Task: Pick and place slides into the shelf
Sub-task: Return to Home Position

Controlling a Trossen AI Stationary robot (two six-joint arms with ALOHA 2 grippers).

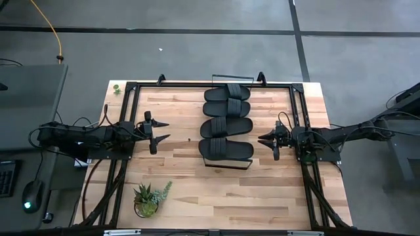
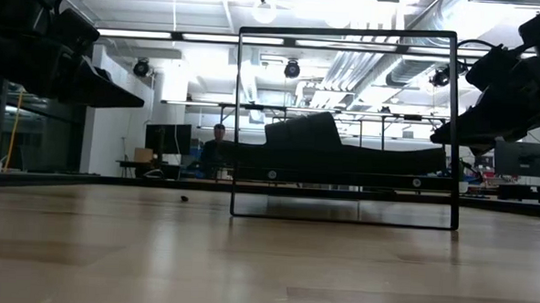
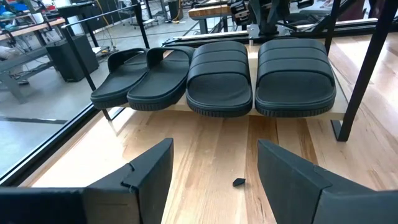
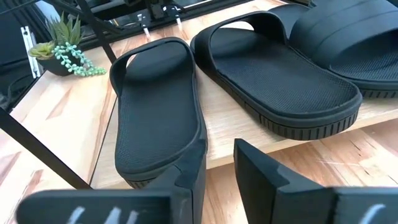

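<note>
Several black slides (image 1: 227,124) lie side by side, soles down, on the board of the shelf (image 1: 229,164), a black wire frame in the middle of the table. The left wrist view shows the slides (image 3: 221,78) in a row, and the right wrist view shows two slides (image 4: 155,112) close up. My left gripper (image 1: 168,130) hovers open to the left of the shelf, pointing at it, with nothing between its fingers (image 3: 149,177). My right gripper (image 1: 260,139) hovers to the right of the shelf. Its fingers (image 4: 189,186) stand a narrow gap apart, with nothing between them.
A potted succulent (image 1: 147,198) stands near the table's front left. A small green plant (image 1: 116,88) sits at the far left corner. A dark speck (image 3: 239,182) lies on the wood between my left gripper and the shelf. A person (image 2: 217,140) sits in the room behind.
</note>
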